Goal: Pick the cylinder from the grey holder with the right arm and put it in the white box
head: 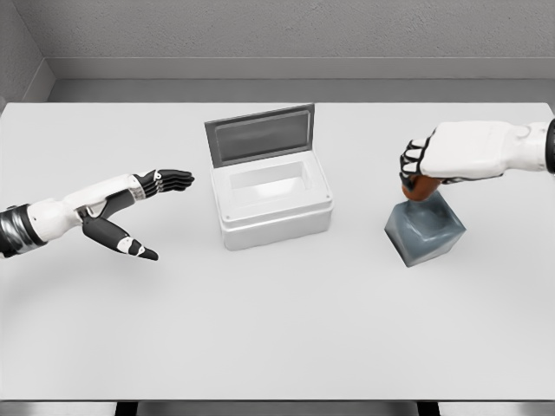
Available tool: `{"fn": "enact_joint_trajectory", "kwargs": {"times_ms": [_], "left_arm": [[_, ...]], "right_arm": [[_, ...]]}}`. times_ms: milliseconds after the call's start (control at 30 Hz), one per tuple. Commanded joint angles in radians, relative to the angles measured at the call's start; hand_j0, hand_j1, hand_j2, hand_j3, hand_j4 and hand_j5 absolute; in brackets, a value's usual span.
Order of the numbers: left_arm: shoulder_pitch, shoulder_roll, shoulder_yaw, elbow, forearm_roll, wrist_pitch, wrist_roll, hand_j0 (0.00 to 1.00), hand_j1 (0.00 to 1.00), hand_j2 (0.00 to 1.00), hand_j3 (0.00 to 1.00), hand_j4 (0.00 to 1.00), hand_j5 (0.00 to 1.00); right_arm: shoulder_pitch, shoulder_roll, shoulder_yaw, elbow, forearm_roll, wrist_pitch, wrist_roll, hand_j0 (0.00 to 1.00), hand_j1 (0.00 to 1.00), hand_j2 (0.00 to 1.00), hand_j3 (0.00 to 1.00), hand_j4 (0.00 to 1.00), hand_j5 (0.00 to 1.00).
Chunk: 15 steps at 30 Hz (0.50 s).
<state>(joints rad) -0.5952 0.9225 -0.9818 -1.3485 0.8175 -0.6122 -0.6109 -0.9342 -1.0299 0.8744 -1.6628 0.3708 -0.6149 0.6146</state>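
A brown-orange cylinder is held above the grey cube-shaped holder at the right of the table. My right hand comes in from the right edge and is curled around the cylinder's top, just above the holder. The white box sits at the table's middle with its grey lid standing open at the back; its inside shows nothing in it. My left hand hovers at the left with fingers spread, holding nothing.
The white table reaches to a grey wall behind. Bare tabletop lies between the box and the holder.
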Motion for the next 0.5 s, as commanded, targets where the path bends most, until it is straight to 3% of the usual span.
{"fn": "enact_joint_trajectory", "kwargs": {"times_ms": [0,267,467], "left_arm": [[0.0,0.001,0.002,0.0,0.008,0.001,0.0,1.0,1.0,1.0,1.0,1.0,1.0],[0.0,0.002,0.002,0.0,0.009,0.001,0.0,1.0,1.0,1.0,1.0,1.0,1.0],[-0.006,0.001,0.002,0.015,0.011,0.001,0.0,1.0,1.0,1.0,1.0,1.0,1.0]], "right_arm": [[-0.002,0.033,-0.015,0.0,-0.009,0.004,-0.004,0.25,0.25,0.25,0.25,0.25,0.25],[-0.021,0.175,-0.045,0.0,-0.015,0.004,-0.004,0.25,0.25,0.25,0.25,0.25,0.25],[-0.048,0.237,-0.043,0.0,-0.015,0.004,-0.004,0.25,0.25,0.25,0.25,0.25,0.25]]}}
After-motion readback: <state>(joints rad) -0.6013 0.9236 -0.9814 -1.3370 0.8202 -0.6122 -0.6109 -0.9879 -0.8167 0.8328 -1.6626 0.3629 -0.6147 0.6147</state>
